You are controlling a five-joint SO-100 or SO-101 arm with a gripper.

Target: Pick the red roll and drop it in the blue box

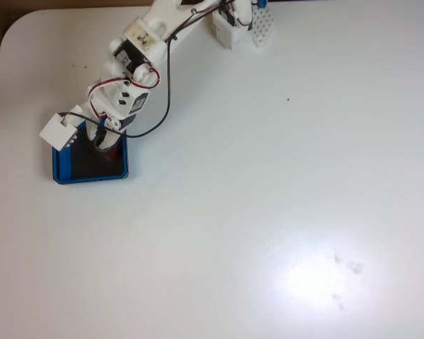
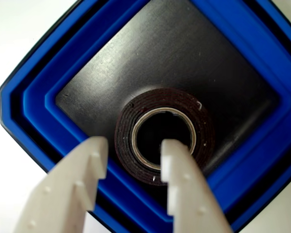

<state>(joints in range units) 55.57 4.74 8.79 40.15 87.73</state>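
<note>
Currently white two-finger gripper point(image 2: 134, 156) poised over the tray in wrist view, jaws apart: left finger over the roll's outer edge and blue wall, right fingertip over the roll's pale core rim. Straddling one side of the ring's wall w/ visible gap, so parted, not clamped; can't tell whether roll is touched or hanging free. Small red tape-like roll point(image 2: 165, 136), dark top face up, pale grey-white hollow core, seen over the black floor, approx centre, well inside the walls. Shallow square blue box w/ rounded corners point(image 2: 36, 104) sits corner-on in wrist view, stepped blue walls round black floor.

Fixed view: gripper point(image 1: 104, 141) down over upper part of blue box point(image 1: 60, 166), bit of red point(image 1: 113, 151) peeking beside the fingers. White arm w/ black and red cables point(image 1: 138, 63) reaching in from top edge. White table point(image 1: 268, 198) under everything, box near its left side.
</note>
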